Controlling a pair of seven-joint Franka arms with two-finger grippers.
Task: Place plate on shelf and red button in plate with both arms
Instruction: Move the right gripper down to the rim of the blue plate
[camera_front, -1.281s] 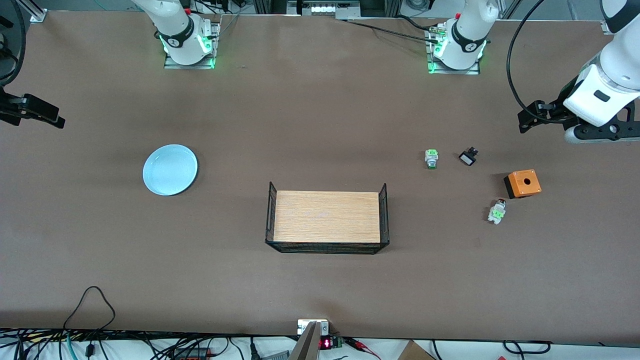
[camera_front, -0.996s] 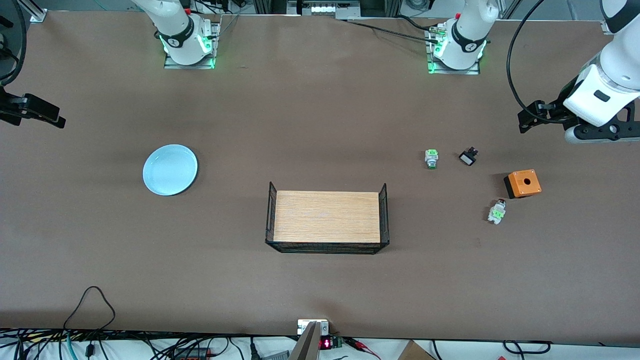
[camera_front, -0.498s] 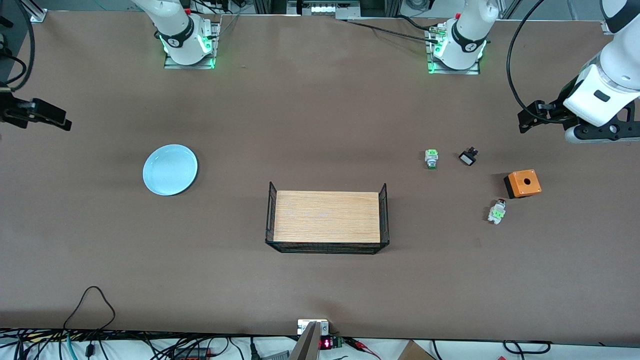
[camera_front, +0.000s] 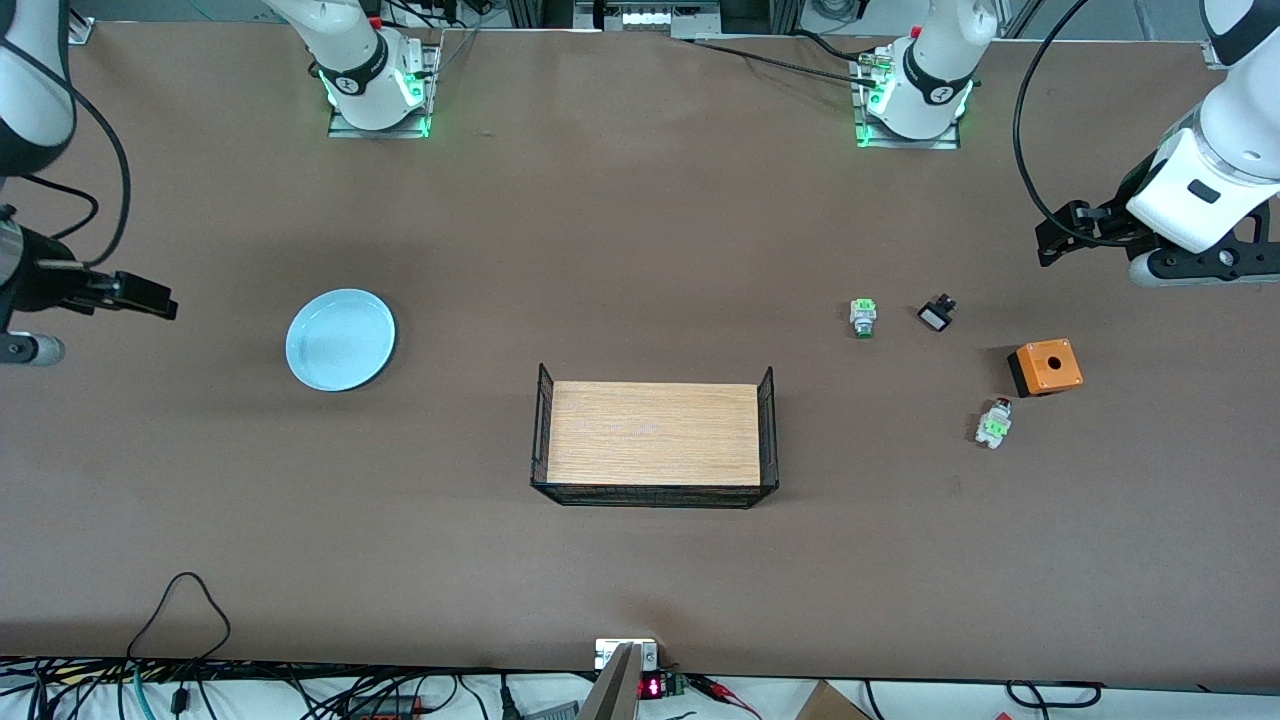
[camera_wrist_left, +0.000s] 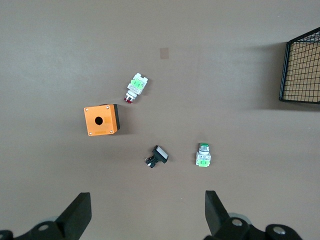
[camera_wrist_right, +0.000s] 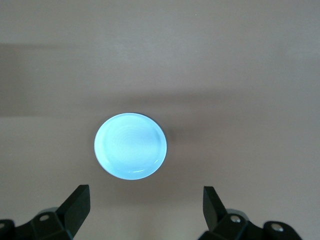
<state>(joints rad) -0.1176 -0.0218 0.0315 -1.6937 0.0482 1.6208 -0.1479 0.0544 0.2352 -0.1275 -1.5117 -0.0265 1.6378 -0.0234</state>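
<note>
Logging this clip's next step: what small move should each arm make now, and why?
Probably the right claw should come over the plate and lower toward its rim: it hangs open, off to one side of the plate, holding nothing. The left claw waits open above the small parts, and the red button lies untouched beside the orange box, nearer the camera.

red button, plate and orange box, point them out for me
red button (camera_front: 994, 424), front view, on its green block
plate (camera_front: 340, 339), front view, centre of the dish
orange box (camera_front: 1047, 364), front view, top face beside the hole
</note>
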